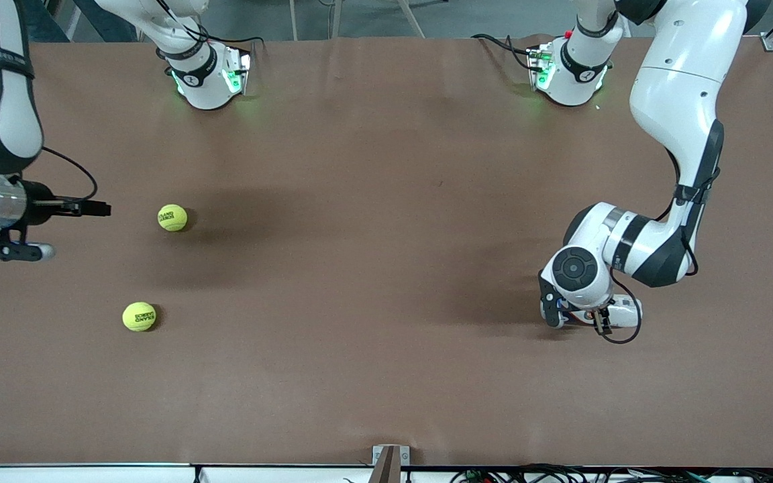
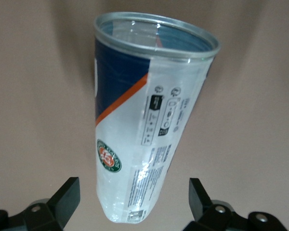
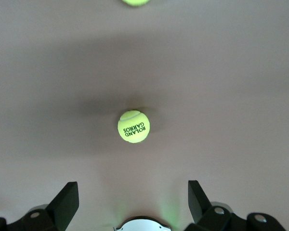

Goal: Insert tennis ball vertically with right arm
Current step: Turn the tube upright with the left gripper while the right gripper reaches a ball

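Right gripper [image 3: 133,204] wide open, empty, above tennis ball [image 3: 133,127]. Left gripper [image 2: 135,202] spread wide around upright ball can [image 2: 144,115], fingers not touching.

Brown table [image 1: 386,335] with two tennis balls [image 1: 172,217], one can [image 2: 144,120].

Two tennis balls are laid on the table [image 1: 386,376] toward the right arm's end. One tennis ball [image 1: 172,217] is placed farther from the front camera, while the second tennis ball [image 1: 139,316] is set nearer to it, the two well apart. Toward the left arm's end, a ball can [image 2: 144,120] is found beneath the left gripper [image 2: 132,204], its mouth turned upward, flanked by the spread fingers. The right gripper [image 3: 132,202] is held above the table beside the farther ball.
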### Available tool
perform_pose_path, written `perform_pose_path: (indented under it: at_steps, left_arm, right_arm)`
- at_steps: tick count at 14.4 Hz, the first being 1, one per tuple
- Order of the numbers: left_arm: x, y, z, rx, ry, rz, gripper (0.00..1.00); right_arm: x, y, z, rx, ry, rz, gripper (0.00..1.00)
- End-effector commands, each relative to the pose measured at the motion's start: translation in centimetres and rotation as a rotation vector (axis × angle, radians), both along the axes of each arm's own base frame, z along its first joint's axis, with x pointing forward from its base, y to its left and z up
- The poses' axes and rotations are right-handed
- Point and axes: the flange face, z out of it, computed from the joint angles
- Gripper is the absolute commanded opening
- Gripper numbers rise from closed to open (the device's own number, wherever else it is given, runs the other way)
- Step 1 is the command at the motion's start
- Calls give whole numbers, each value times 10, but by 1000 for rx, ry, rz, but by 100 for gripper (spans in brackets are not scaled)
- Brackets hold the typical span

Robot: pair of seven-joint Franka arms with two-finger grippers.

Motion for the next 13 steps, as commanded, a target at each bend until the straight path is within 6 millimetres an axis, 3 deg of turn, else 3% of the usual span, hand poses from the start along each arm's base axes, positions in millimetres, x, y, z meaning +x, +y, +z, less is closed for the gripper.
perform_pose_path:
  at_steps: [1,6,8,10,13]
  left_arm:
    - [1,-11,-7,41,-16,-40,99]
    - [0,-9,-22,85,-25,-54,99]
    - [-3,-18,-25,97,-37,-63,97]
    - [-5,-23,-28,109,-51,-57,97]
    - [-6,-21,-38,141,-73,-54,95]
  right_arm:
    - [-22,8,-46,-2,25,15,100]
    - [-55,11,-121,-4,-1,9,100]
    - [-65,14,-148,-7,-26,9,100]
    - [-69,15,-168,-3,-6,4,100]
    - [-68,16,-182,-3,-3,5,100]
